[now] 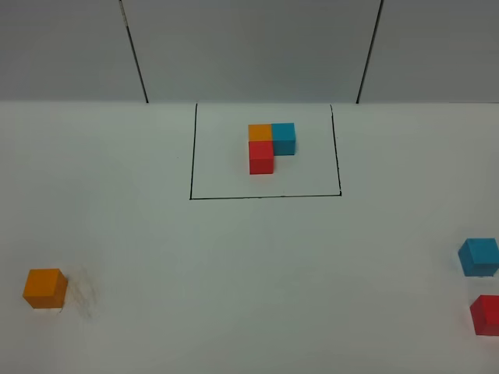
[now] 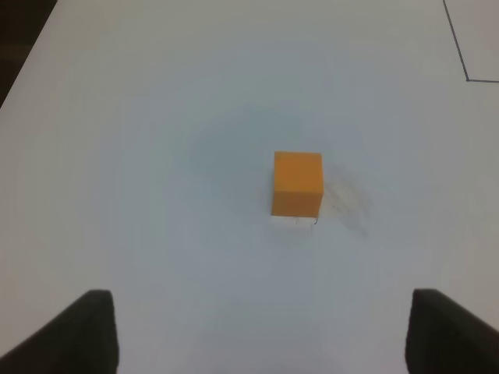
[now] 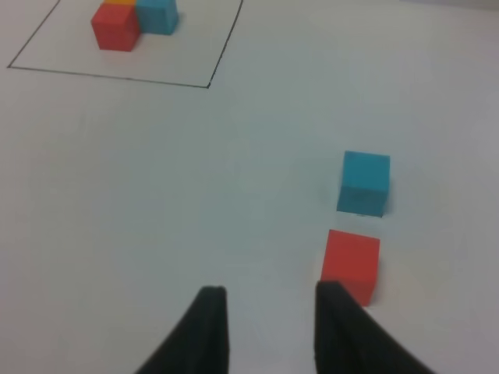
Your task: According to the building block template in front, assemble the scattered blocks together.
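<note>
The orange cube (image 1: 44,287) sits lower left, blue cube (image 1: 478,256) and red cube (image 1: 486,314) far right. Empty left end effector (image 2: 263,300) gapes wide; right end effector (image 3: 270,290) seemingly less.

parted claw (image 3: 270,290) near red block (image 3: 351,263)

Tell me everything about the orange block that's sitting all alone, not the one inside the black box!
The lone orange block is a small cube, plain matte orange all over, with crisp edges and no marks that show. It sits flat and upright on the white table, off on the left side by itself. Only the table touches it. The left gripper is open, with the block out in front of it and not touching.
</note>
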